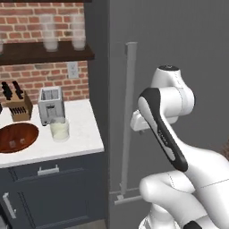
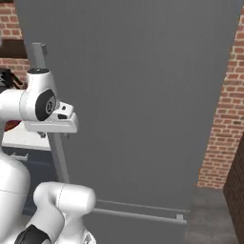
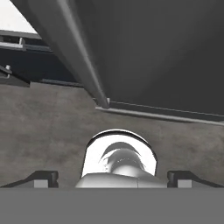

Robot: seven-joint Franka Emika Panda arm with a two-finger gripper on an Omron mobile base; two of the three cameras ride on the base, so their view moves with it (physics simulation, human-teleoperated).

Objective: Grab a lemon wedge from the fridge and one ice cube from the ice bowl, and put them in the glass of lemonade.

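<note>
The gripper (image 3: 112, 178) points down at the floor, its two dark fingertips (image 3: 43, 178) standing wide apart at the bottom corners of the hand view with nothing between them. The hand sits just beside the fridge's long light-grey bar handle (image 1: 129, 120), level with its middle; whether it touches the bar is hard to tell from these angles. In the hand view the same handle runs diagonally down to its lower bracket on the dark door.

The fridge (image 2: 138, 95) is closed, its dark-grey door tall and flat behind the arm.

Left of the fridge, on the white counter (image 1: 85, 134), the glass of lemonade (image 1: 59, 129) stands just in front of the toaster (image 1: 50, 104). Further left lies the ice bowl (image 1: 18, 137), with two pale ice cubes (image 1: 17, 142) inside. A knife block (image 1: 17, 105) stands behind the bowl against the brick wall, and frosted glasses (image 1: 50, 31) sit on the dark shelf above.
</note>
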